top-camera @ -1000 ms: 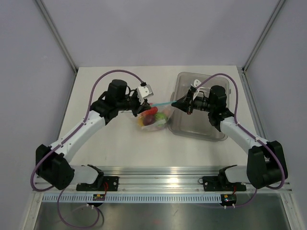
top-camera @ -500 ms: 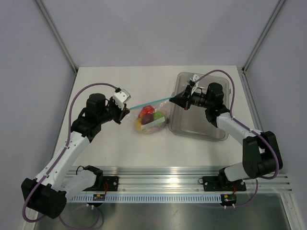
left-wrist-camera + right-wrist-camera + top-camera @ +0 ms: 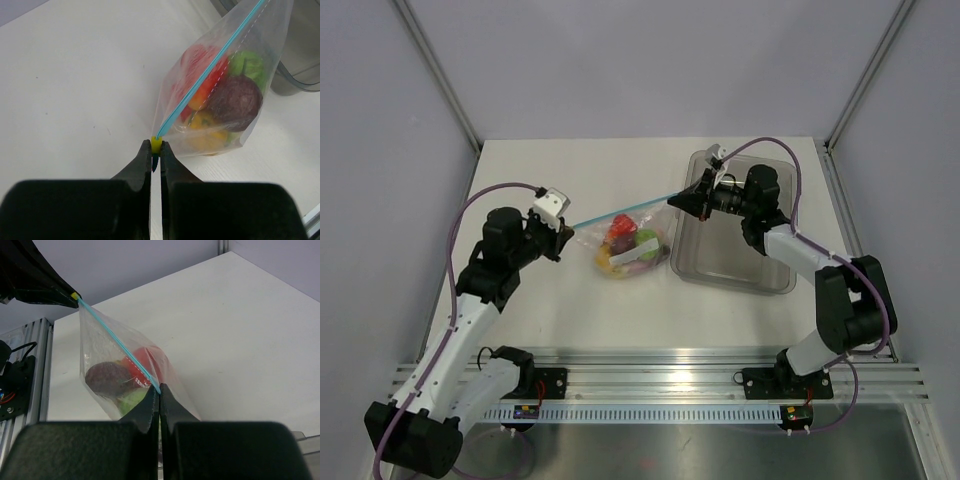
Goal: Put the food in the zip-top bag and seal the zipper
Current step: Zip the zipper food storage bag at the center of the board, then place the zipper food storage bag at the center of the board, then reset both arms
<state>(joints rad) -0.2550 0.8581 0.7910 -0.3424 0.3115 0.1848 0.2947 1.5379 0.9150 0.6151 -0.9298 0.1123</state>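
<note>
Your table [image 3: 620,320] has plenty of bare white top at 12 and 6 o'clock of the load. The only thing crowding it is the grey bin [image 3: 730,270] at 3 o'clock, just beside it.

The zip-top bag [image 3: 632,245] sits mid-table, strung up between both arms, and its belly looks like it rests on the surface. Your left gripper [image 3: 155,150] is at the bag's 9 o'clock, fingers squeezed together on the little yellow tab [image 3: 156,144] at that end of the zipper [image 3: 210,70]. Your right gripper [image 3: 159,392] is at about 1 o'clock, over the bin's near rim, jaws pinched tight on the other end of the blue strip.

The food is all inside: a dark purple piece [image 3: 235,102], something green [image 3: 247,62], red [image 3: 200,57] and yellow [image 3: 205,125]. The zipper runs as one taut straight line. Can't tell if it's pressed closed all the way along.
</note>
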